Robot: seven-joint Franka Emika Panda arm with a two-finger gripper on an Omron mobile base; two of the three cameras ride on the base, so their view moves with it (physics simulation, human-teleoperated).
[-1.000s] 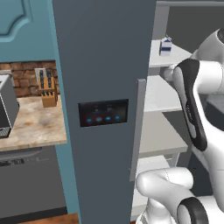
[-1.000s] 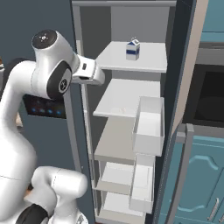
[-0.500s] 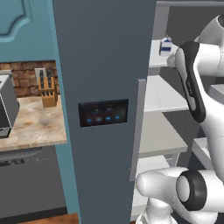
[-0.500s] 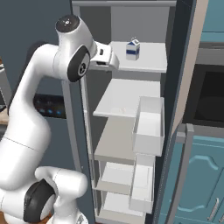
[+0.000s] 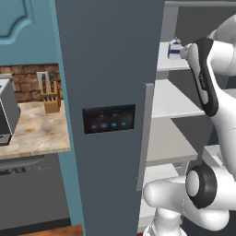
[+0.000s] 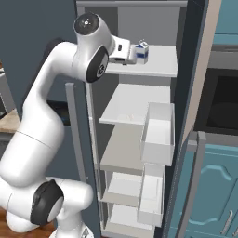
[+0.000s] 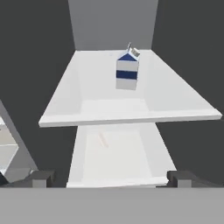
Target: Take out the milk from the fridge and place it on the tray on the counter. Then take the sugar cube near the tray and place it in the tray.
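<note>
- One counter point(image 5: 37, 133) is seen at far left, carrying one knife block point(image 5: 49, 92) and one toaster point(image 5: 7, 110).
- One fridge point(image 5: 110, 69) stands open; one lit button panel point(image 5: 109, 118) and one pale handle point(image 5: 146, 133) are noted on its door.
- One milk point(image 7: 127, 70) carton stands upright on the top shelf point(image 7: 175, 100).
- One claw point(image 6: 124, 50) is released, jaws spread, just short of the carton, holding nothing.

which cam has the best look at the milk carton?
Hand view: the milk carton stands whole and unblocked on the top shelf. Right base view shows it small beside the arm; left base view shows most of it, also small beside the arm.
</note>
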